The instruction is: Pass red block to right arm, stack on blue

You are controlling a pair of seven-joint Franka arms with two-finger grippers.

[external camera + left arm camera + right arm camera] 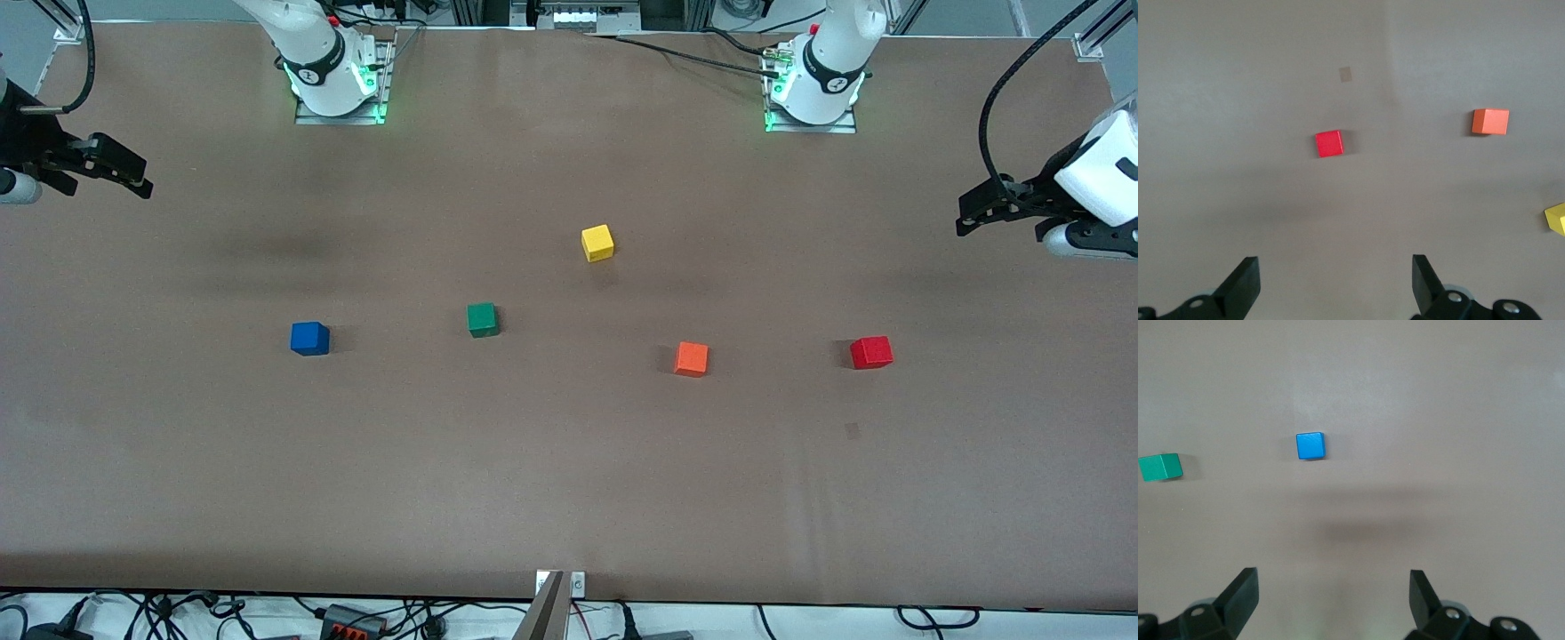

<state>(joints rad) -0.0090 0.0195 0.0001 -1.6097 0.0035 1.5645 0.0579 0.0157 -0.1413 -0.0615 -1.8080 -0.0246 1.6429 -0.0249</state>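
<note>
Brown tabletop (569, 498), five small cubes lying on it, all well apart. Blue cube (309, 339) toward right arm's end; green cube (482, 320) beside it; yellow cube (597, 243) mid-table, farthest from front camera; orange cube (691, 359); red block (871, 352) toward left arm's end

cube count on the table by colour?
small red cube: 1
small orange cube: 1
small yellow cube: 1
small green cube: 1
small blue cube: 1
Total: 5
</note>
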